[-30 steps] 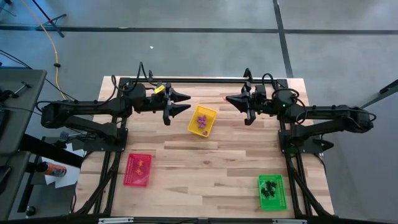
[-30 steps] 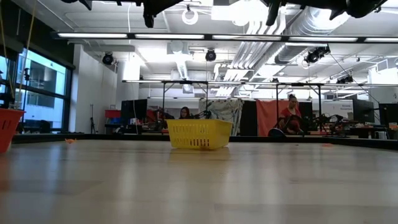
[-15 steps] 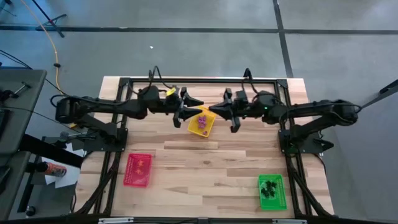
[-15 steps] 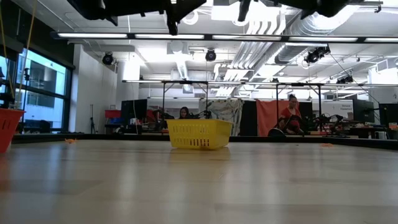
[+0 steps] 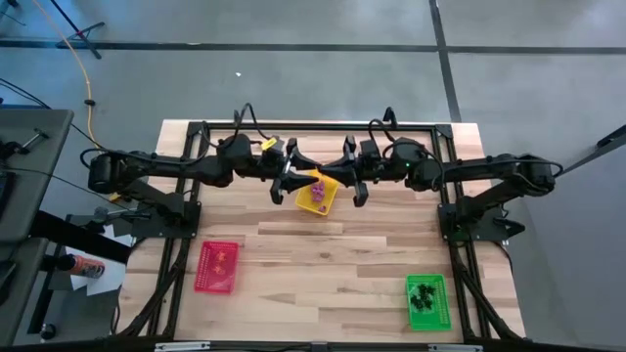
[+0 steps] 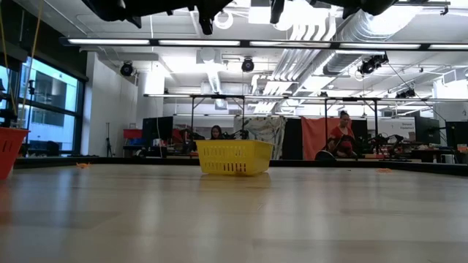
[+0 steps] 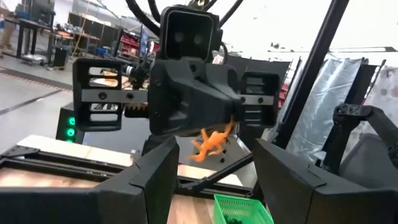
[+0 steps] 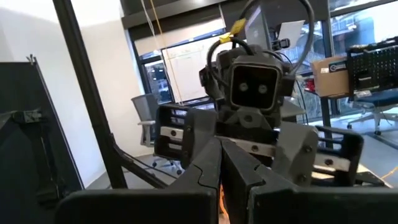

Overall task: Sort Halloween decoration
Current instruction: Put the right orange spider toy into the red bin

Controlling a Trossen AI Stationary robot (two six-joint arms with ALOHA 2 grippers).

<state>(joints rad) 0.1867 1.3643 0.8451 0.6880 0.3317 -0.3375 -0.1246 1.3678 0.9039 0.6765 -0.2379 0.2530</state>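
From above, the left gripper (image 5: 296,172) and the right gripper (image 5: 344,176) face each other nose to nose over the yellow tray (image 5: 318,190) holding purple trinkets (image 5: 317,191), while orange trinkets (image 5: 219,260) lie in the red tray (image 5: 216,267) and black trinkets (image 5: 424,295) in the green tray (image 5: 427,302), both nearer the table's front edge. Level with the table, both arms hang high above the yellow tray (image 6: 234,157). The left wrist view shows the left fingers (image 7: 155,180) spread apart and an orange trinket (image 7: 211,142) pinched at the right gripper's tip, and the right wrist view shows the right fingers (image 8: 208,167) pressed together
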